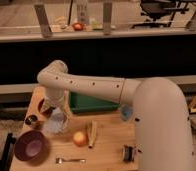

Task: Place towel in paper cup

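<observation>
My white arm reaches from the right across the wooden table (108,145) to its left side. The gripper (58,109) points down there, over a pale grey-white shape (56,123) that stands on the table right under it. This shape looks like the towel at or over the paper cup. I cannot tell the towel and the cup apart, nor whether the gripper holds the towel.
A purple bowl (31,145) sits at the front left, with a small dark can (31,120) behind it. An apple (80,138) and a banana lie mid-table, a fork at the front edge. A green tray (93,104) is behind the arm. A dark object (127,152) is at front right.
</observation>
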### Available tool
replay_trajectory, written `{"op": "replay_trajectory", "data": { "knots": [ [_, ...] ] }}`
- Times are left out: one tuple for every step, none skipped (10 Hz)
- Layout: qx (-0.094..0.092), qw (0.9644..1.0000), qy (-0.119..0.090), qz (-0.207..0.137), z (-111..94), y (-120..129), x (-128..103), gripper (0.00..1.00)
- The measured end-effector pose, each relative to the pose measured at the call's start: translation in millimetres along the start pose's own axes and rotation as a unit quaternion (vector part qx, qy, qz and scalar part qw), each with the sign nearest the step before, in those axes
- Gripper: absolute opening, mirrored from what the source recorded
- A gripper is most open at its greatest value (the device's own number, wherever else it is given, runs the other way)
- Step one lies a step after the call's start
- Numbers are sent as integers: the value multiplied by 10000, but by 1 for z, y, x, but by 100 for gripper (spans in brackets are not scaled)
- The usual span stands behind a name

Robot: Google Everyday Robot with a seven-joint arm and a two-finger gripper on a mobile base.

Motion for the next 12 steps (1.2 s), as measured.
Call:
{"op": "replay_trajectory", "data": {
  "knots": [
    [29, 10000, 11, -44, -1, -2, 0, 80],
    [31, 10000, 21, -50, -1, -1, 0, 80],
    [35, 10000, 21, -46, -2, -1, 0, 80],
    [34, 10000, 21, -45, -2, -1, 0, 80],
    [34, 10000, 20, -47, -2, -1, 0, 80],
    [35, 10000, 21, -47, -2, -1, 0, 80],
    [34, 10000, 21, -45, -2, -1, 0, 80],
    [34, 10000, 21, -45, -2, -1, 0, 80],
    [34, 10000, 21, -45, -2, -1, 0, 80],
    [34, 10000, 20, -44, -2, -1, 0, 80],
    [34, 10000, 20, -44, -2, -1, 0, 80],
    [34, 10000, 20, -43, -2, -1, 0, 80]
  ]
}}
